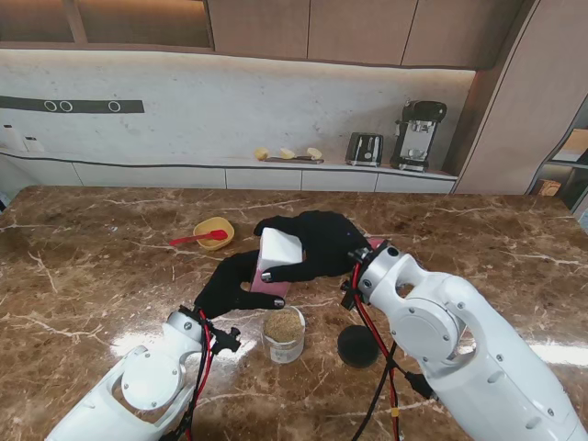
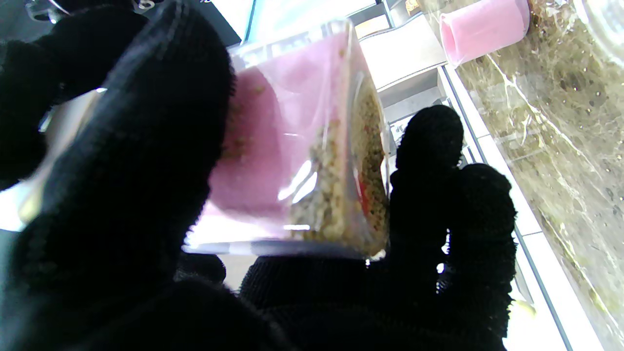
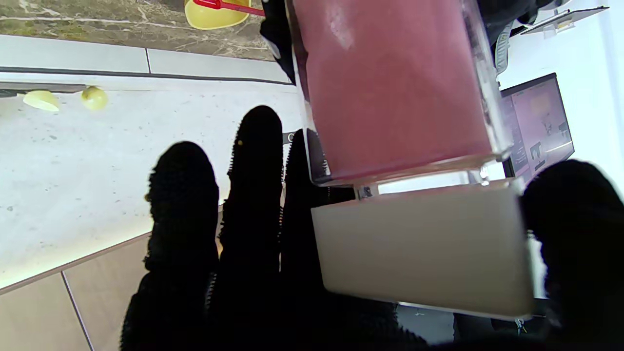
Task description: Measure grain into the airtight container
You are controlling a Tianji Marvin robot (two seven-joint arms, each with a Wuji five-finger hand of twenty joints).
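A pink grain box (image 1: 272, 277) with a white lid (image 1: 278, 250) hangs tilted above the table's middle, held between both black-gloved hands. My left hand (image 1: 234, 287) grips the pink body from underneath; the left wrist view shows grain (image 2: 336, 195) piled against one clear wall of the box (image 2: 287, 146). My right hand (image 1: 317, 243) is shut on the white lid (image 3: 424, 248), thumb on one side and fingers (image 3: 253, 195) on the other, with the pink body (image 3: 395, 83) beyond it. A small clear jar (image 1: 284, 334) partly filled with grain stands nearer to me, just under the box.
A round black lid (image 1: 357, 346) lies to the right of the jar. A yellow bowl (image 1: 213, 232) with a red spoon (image 1: 195, 239) sits farther away on the left. A pink cup (image 2: 482, 27) lies by the right wrist. Red cables run along both forearms.
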